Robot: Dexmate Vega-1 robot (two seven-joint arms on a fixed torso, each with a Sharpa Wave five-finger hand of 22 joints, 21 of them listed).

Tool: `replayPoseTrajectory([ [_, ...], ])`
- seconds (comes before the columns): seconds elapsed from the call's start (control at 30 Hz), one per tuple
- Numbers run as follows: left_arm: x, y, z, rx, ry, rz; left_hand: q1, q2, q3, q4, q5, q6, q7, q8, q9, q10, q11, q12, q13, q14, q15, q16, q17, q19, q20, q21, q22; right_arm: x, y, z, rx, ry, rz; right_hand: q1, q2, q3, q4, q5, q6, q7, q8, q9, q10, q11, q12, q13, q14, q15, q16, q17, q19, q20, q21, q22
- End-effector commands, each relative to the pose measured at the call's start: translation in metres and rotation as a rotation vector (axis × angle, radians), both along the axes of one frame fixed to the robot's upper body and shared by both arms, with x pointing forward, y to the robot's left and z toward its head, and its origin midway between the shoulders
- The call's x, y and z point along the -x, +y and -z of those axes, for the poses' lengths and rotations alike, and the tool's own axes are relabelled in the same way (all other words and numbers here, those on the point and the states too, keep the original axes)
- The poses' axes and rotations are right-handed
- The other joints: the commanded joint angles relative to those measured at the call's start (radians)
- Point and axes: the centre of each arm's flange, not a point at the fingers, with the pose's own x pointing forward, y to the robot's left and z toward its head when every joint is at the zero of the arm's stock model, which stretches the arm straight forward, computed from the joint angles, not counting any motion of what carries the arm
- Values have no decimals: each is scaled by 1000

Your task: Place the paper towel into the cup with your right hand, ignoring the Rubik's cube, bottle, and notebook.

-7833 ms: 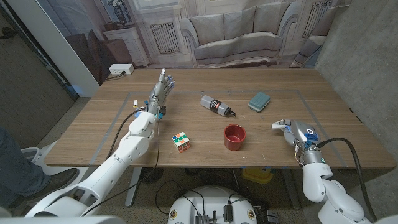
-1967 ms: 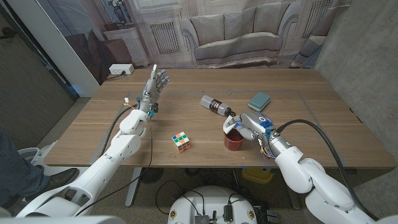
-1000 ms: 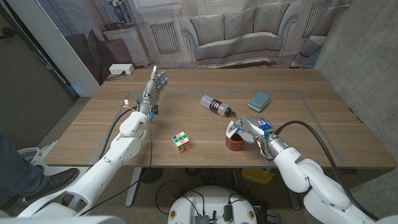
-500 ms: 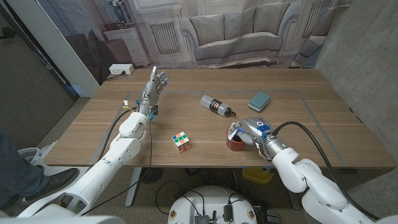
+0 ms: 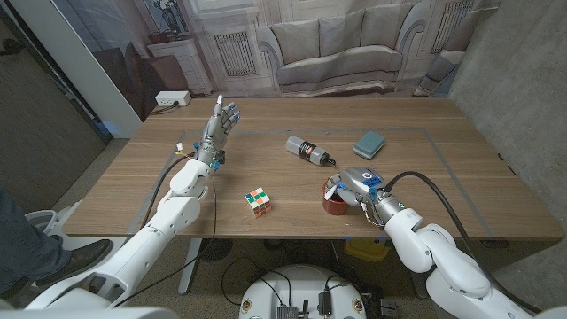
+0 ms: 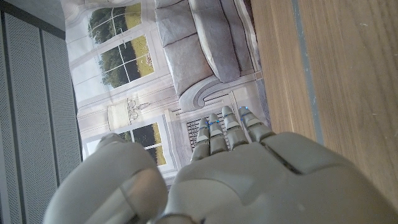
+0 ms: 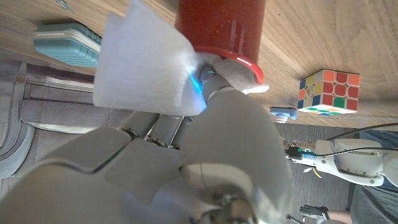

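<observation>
White paper towel [image 7: 144, 70] pinched in the fingers [image 7: 163, 129] of the right hand [image 5: 359, 185], at the rim of the red cup [image 5: 335, 203] in the lower centre-right of the head frame. Seen up close in the right wrist picture: a flat sheet sticking out beside the cup's red wall [image 7: 221, 25], a fingertip lit blue right at the rim. Could not tell how far the towel had gone inside the cup. Held right over the cup's mouth, that hand, hiding most of the opening in the head picture.

Lay just above the cup, toward frame centre, the dark bottle [image 5: 309, 151], on its side and apart from the cup. Sat further right and higher the teal notebook [image 5: 369, 143], near the bottle but not touching. Stood left of the cup, well apart, the Rubik's cube [image 5: 258, 201] on the wooden bench [image 5: 133, 182].

Raised in the upper left of the head frame, the left hand [image 5: 221, 122], fingers apart and pointing away, holding nothing, with its palm toward the left wrist camera.
</observation>
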Motion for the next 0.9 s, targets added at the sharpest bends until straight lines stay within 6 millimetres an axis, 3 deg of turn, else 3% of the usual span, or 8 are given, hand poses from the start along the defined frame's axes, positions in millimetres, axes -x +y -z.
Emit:
replayPoseTrajectory([
  [0.03,-4,1,0,0,4,5,4,8,-8,-1,-5,9,0,2,6,9,0,0,3,5,1,-2,2,7,-1,2,5,-4,4,-1,13,26,18,-6,2,0,5,10,4,-2,-2,2,2,-6,4,4,53,-62,1,2,2,-114,8,3],
  [0.27,-7,2,-1,0,7,8,5,9,-10,-1,-5,9,0,1,6,7,-2,0,3,5,0,-2,2,7,0,2,5,-3,6,-2,13,26,22,-22,-5,-3,8,13,-9,-3,-8,3,-13,-5,-5,3,51,-63,-3,0,-3,-110,10,-3],
  [0.33,-8,2,-1,0,7,9,6,9,-10,-1,-5,9,0,1,6,8,-1,0,3,6,1,-2,2,7,0,2,5,-2,7,-3,16,27,30,-38,-12,-9,12,13,-23,-9,-10,9,-24,-2,-10,3,42,-62,-10,-2,-9,-108,12,-5],
  [0.47,-9,3,-1,1,7,10,6,9,-11,-1,-5,9,0,1,6,7,-2,0,3,6,0,-2,2,6,1,1,5,-1,7,-4,21,24,36,-109,-34,-32,34,6,-71,-21,-18,20,-64,-28,-25,5,26,-59,-24,-4,-33,-106,16,-13],
  [0.57,-9,3,-1,0,6,10,7,9,-12,-1,-6,9,-2,1,6,7,-1,0,3,6,0,-2,2,6,1,1,5,0,7,-4,22,19,38,-140,-42,-40,43,2,-83,-25,-19,23,-74,-33,-27,5,21,-57,-29,-5,-42,-106,18,-16],
  [0.9,-9,3,-1,2,5,10,8,10,-14,-2,-6,10,-2,1,6,7,-4,-1,3,6,0,-2,2,6,2,1,5,3,6,-8,32,17,53,-203,-64,-52,53,-8,-120,-34,-23,24,-103,-36,-30,6,-1,-51,-38,-1,-57,-107,15,-24],
])
